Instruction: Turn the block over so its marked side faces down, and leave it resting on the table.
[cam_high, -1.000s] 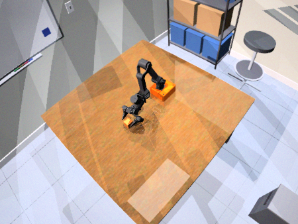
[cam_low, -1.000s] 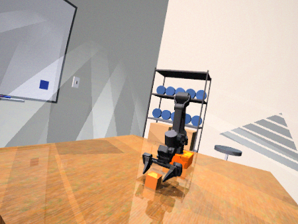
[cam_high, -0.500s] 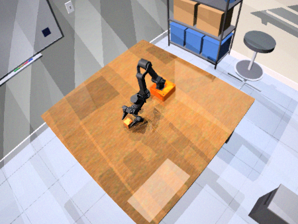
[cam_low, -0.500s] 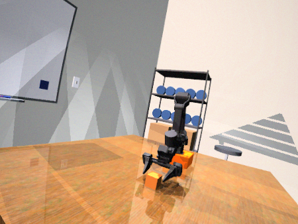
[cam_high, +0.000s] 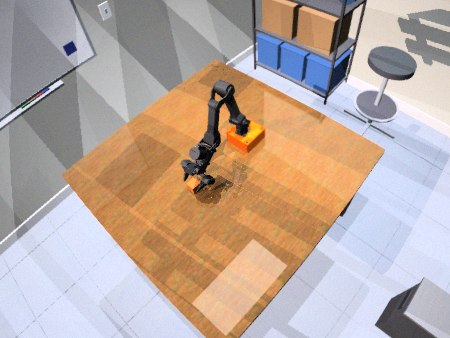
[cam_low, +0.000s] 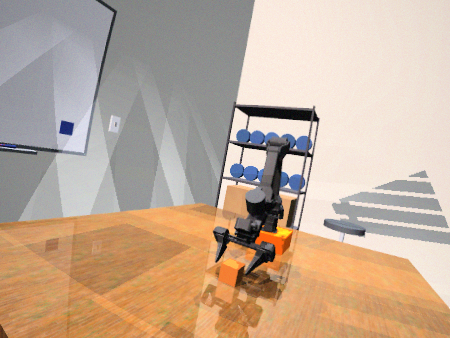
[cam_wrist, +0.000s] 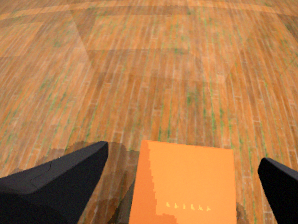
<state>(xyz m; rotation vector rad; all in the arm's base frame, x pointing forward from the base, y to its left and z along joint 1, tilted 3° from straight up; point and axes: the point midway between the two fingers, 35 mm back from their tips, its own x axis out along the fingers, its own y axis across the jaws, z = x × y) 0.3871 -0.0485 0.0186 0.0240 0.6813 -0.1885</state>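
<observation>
Wrist view: orange block (cam_wrist: 182, 196) flat on desk (cam_wrist: 147, 63), plain face up; pincer (cam_wrist: 173, 192) spread wide, gripping nothing.

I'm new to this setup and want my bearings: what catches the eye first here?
The small orange block on the wooden table, resting between the wide-open gripper without touching it. Behind it, the arm's bright orange base near the table's middle.
</observation>
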